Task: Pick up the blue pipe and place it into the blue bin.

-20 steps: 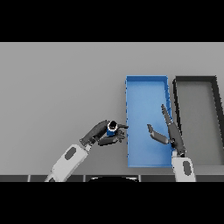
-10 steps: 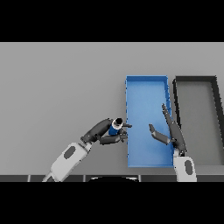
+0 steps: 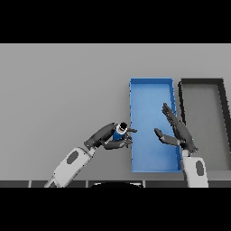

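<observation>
Grey table [image 3: 63, 90]: left hand [image 3: 107, 136] curled round blue pipe [image 3: 119, 133], beside blue bin [image 3: 151, 92]; right hand [image 3: 177, 131] spread, holding nothing.

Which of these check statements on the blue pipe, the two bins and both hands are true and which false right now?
1. The left hand has its fingers curled round the short blue pipe. True.
2. The blue pipe already lies inside the blue rectangular bin. False: it is held at the bin's left edge, just outside the wall.
3. The right hand is open and holds nothing. True.
4. The right hand is over the dark grey bin. False: it is over the right part of the blue bin.
5. The dark grey bin stands to the left of the blue bin. False: it stands to its right.
</observation>
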Robot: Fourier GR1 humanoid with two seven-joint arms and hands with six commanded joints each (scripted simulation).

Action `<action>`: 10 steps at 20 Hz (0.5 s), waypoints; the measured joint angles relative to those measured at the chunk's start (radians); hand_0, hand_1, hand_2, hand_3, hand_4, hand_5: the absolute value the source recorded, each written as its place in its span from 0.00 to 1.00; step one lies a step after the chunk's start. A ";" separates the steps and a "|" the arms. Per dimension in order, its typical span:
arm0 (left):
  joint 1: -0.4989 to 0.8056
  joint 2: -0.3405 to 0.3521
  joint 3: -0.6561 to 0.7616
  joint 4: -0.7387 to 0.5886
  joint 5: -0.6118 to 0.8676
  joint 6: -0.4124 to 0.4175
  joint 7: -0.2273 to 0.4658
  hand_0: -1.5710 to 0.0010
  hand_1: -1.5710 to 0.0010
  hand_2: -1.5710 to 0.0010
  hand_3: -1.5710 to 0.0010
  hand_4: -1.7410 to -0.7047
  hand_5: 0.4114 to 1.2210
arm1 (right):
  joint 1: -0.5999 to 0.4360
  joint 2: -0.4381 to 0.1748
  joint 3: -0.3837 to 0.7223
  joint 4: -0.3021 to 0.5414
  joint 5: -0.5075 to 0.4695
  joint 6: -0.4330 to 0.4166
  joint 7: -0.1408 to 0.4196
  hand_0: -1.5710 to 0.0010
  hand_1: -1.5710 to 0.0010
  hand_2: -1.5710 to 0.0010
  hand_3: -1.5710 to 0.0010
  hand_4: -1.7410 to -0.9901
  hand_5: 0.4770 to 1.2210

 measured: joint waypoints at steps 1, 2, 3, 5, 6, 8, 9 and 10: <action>0.006 0.001 -0.005 -0.010 0.001 -0.008 -0.021 0.00 0.00 0.00 0.08 0.01 1.00 | -0.014 -0.012 -0.001 -0.020 -0.067 0.042 0.041 1.00 1.00 1.00 1.00 0.65 0.10; -0.001 -0.005 -0.002 -0.002 -0.002 0.000 -0.010 0.00 0.00 0.00 0.08 0.01 1.00 | -0.027 -0.028 0.003 -0.060 -0.121 0.071 0.074 1.00 1.00 1.00 1.00 0.63 0.08; -0.006 0.000 0.006 0.002 -0.002 0.000 -0.016 0.00 0.00 0.00 0.08 0.01 1.00 | -0.046 -0.053 0.003 -0.089 -0.182 0.102 0.116 1.00 1.00 1.00 1.00 0.60 0.07; -0.013 -0.005 0.001 0.018 -0.011 -0.006 -0.014 0.00 0.00 0.00 0.08 0.01 1.00 | -0.087 -0.094 0.021 -0.142 -0.301 0.168 0.185 1.00 1.00 1.00 1.00 0.55 0.04; -0.003 -0.009 -0.009 0.013 -0.018 -0.004 -0.021 0.00 0.00 0.00 0.08 0.01 1.00 | -0.111 -0.108 0.036 -0.158 -0.336 0.180 0.232 1.00 1.00 1.00 1.00 0.55 0.04; -0.015 -0.007 0.000 0.006 -0.017 0.002 -0.009 0.00 0.00 0.00 0.08 0.01 1.00 | -0.158 -0.149 0.066 -0.204 -0.385 0.238 0.263 1.00 1.00 1.00 1.00 0.54 0.04; -0.025 0.000 0.009 0.016 -0.021 0.002 -0.004 0.00 0.00 0.00 0.08 0.01 1.00 | -0.190 -0.165 0.079 -0.221 -0.419 0.253 0.283 1.00 1.00 1.00 1.00 0.53 0.03; -0.019 -0.002 0.005 0.023 -0.020 -0.005 -0.013 0.00 0.00 0.00 0.08 0.01 1.00 | -0.218 -0.177 0.092 -0.228 -0.442 0.263 0.309 1.00 1.00 1.00 1.00 0.54 0.02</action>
